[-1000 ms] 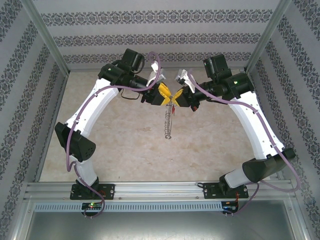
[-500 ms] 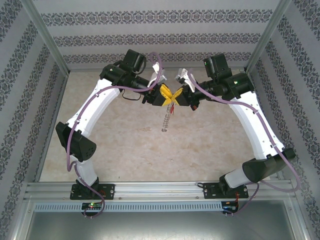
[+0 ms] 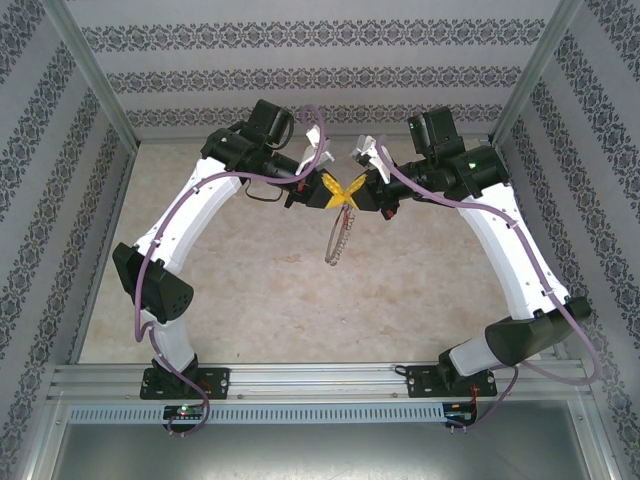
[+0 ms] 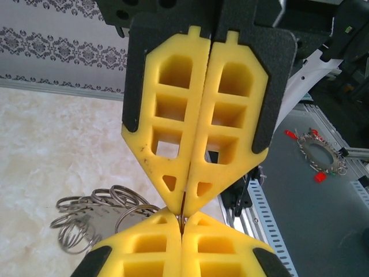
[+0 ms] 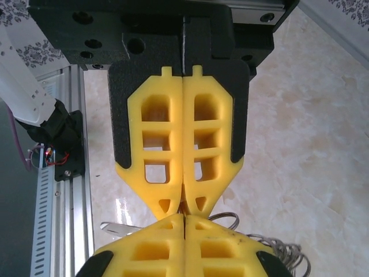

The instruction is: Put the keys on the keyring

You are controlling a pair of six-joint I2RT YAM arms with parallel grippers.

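**Keyring dangling from two closed pinches**

Nearest in the top view, low in the frame: bare counter (image 3: 270, 300). Above that, at centre, the keyring (image 3: 339, 238). Hangs clear of the counter as a thin, edge-on loop, upper end at the spot where both sets of yellow tips meet. Just over it, upper centre, left gripper (image 3: 340, 190) and right gripper (image 3: 351, 190), nose to nose.

In the left wrist view, left fingers (image 4: 167, 144) pressed flat together, what looks like a sliver of wire nipped at the very tips; fringe rings bunched at lower left. In the right wrist view, right fingers (image 5: 210, 144) likewise pressed together; cannot tell whether wire sits in that seam. Farthest back, patterned wall (image 3: 320, 80).

Judged light, springy and slick: stiff wire, loose fringe, apt to swing and to twist inside a narrow pinch. Best taken on bare wire between the small pieces, never on a fringe piece, which would likely pivot. Safer with two holds set apart, leaving a stretch free for a key.
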